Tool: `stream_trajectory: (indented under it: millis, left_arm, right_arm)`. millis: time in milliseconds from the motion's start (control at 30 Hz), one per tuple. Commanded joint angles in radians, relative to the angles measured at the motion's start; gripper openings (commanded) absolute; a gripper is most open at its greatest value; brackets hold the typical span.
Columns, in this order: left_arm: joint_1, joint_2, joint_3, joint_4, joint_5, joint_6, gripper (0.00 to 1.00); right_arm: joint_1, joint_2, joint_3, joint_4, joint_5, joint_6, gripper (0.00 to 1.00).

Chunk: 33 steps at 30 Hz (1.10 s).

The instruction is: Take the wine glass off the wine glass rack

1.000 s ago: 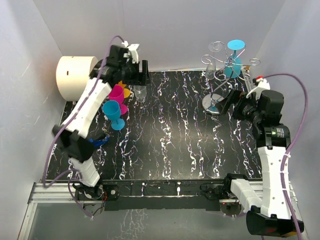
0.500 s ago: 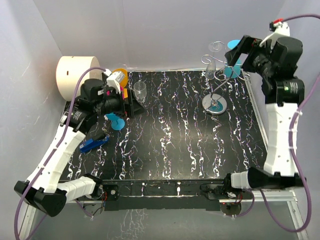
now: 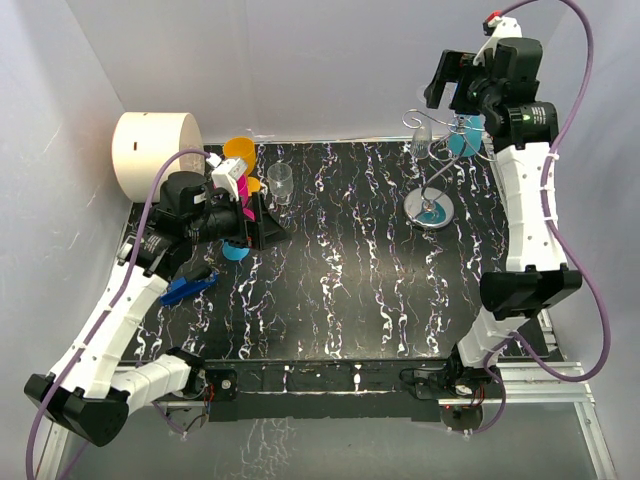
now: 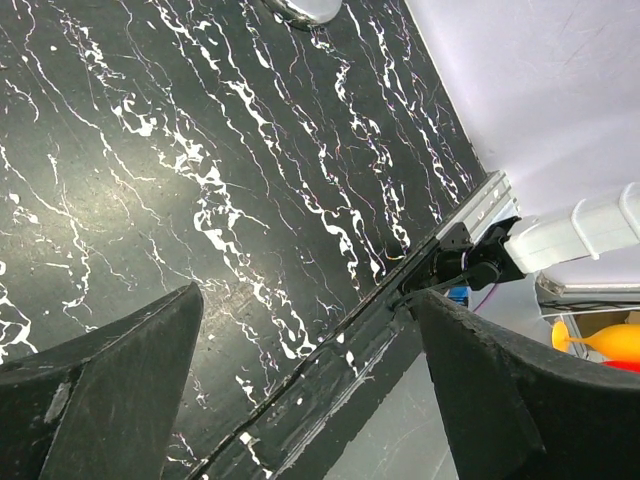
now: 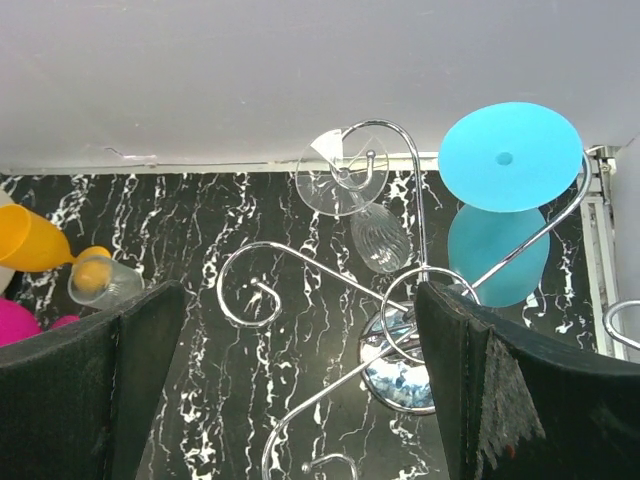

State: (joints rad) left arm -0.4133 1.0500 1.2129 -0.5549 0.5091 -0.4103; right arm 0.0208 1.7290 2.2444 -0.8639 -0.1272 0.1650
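Marbled tabletop: we are raising our right gripper, jaws spread empty, above the wine glass rack, its clear wine glass apparently still hooked ahead between them; left gripper gaping, empty.

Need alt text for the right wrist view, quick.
The open right tool frames the silver wine glass rack, where a clear wine glass and a blue wine glass hang upside down from its curled arms. An orange glass shows at far left.
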Motion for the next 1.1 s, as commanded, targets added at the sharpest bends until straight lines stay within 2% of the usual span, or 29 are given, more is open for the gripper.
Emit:
stream_trajectory:
  millis: [0, 267, 400, 500, 633, 833, 1067]
  left_arm:
    - [0.006, -0.010, -0.007, 0.001, 0.022, -0.022, 0.88]
    - [0.007, -0.002, -0.014, 0.001, 0.010, -0.044, 0.90]
    - [0.007, 0.003, -0.016, 0.006, 0.008, -0.058, 0.91]
    - [0.007, 0.009, -0.016, 0.007, 0.012, -0.065, 0.91]
    - [0.007, 0.015, -0.023, 0.014, 0.011, -0.075, 0.92]
    - [0.007, 0.019, -0.045, 0.050, 0.025, -0.101, 0.92]
    - [0.007, 0.032, -0.044, 0.058, 0.035, -0.107, 0.93]
  right_arm:
    - [0.011, 0.005, 0.063, 0.072, 0.105, -0.053, 0.98]
    - [0.010, 0.070, 0.077, 0.116, 0.169, -0.080, 0.98]
    - [-0.013, 0.085, 0.100, 0.119, 0.213, -0.033, 0.96]
    - [-0.082, 0.085, 0.097, 0.141, 0.156, 0.051, 0.91]
    - [-0.190, 0.077, 0.048, 0.177, 0.048, 0.224, 0.76]
    - [-0.218, 0.058, -0.011, 0.246, 0.006, 0.365, 0.74]
    - [-0.223, 0.050, -0.060, 0.289, 0.067, 0.567, 0.68]
